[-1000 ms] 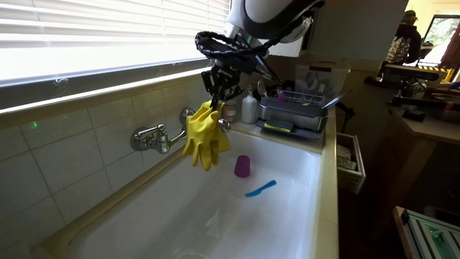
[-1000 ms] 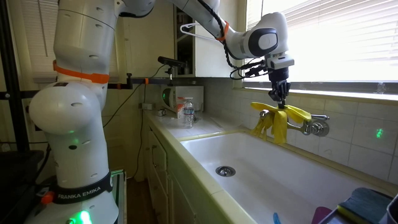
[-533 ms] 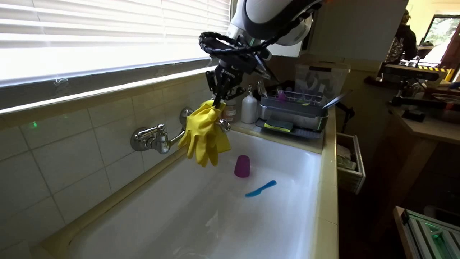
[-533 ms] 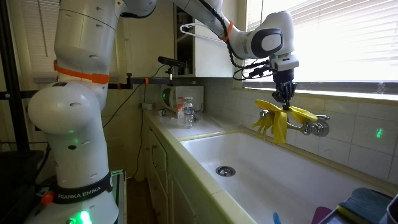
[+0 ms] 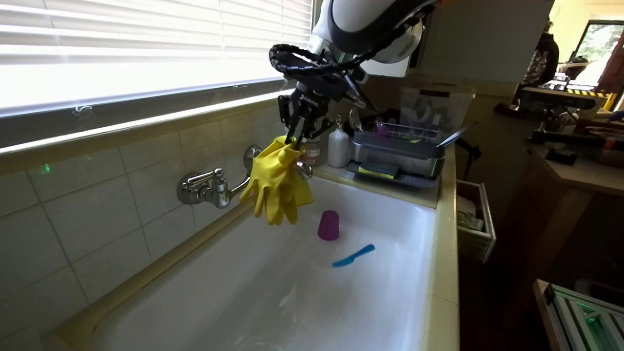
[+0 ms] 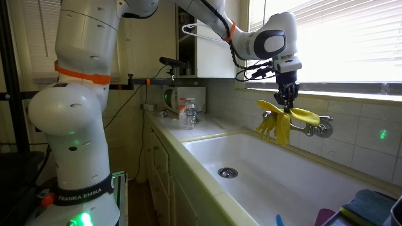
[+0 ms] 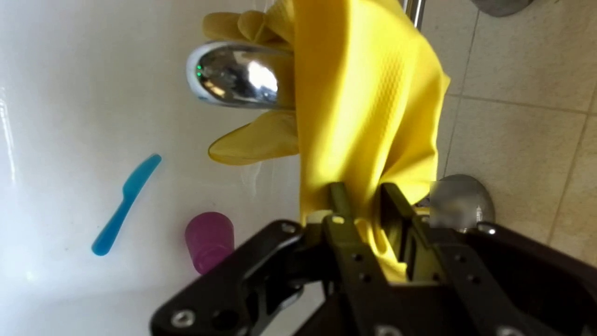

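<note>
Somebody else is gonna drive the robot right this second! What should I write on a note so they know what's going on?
Claw: open a little, with part of the yellow glove between its two sides.
Glove (one or a pair, hard to tell): looks draped over the faucet, hanging down by the sink.
Purple cup and blue knife: both in the sink, not touching the claw.
Done: the glove is at the faucet.
Left: probably open wider and lift away gently, so the glove doesn't get dragged off.
</note>
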Controlling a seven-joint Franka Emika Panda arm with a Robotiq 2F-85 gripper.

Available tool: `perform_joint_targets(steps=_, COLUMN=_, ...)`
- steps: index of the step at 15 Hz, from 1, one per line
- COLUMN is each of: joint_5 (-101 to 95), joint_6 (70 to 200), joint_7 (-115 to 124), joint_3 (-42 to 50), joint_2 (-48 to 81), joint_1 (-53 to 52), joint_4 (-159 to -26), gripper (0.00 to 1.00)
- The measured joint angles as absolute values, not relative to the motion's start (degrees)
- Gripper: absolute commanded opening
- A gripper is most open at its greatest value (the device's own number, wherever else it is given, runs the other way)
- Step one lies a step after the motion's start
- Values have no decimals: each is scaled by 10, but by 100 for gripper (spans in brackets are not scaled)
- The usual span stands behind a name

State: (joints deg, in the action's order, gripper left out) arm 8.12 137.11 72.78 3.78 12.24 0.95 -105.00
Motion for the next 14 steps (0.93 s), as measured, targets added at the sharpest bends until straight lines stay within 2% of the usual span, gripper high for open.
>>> perform_joint_targets(steps=3, joint_5=82, joint_6=1371, joint_7=728, joint_3=38, joint_2=122, joint_1=9, joint_4=-1049, gripper=81)
perform_joint_targets(steps=6, joint_5=82, joint_6=1371, joint_7=728, joint_3=38, joint_2=122, joint_1=9, joint_4=-1049, gripper=99)
perform_joint_targets(steps=14, joint_5=82, joint_6=1371, joint_7=727, joint_3=38, joint_2=136, joint_1=9, joint_4=-1049, gripper=100)
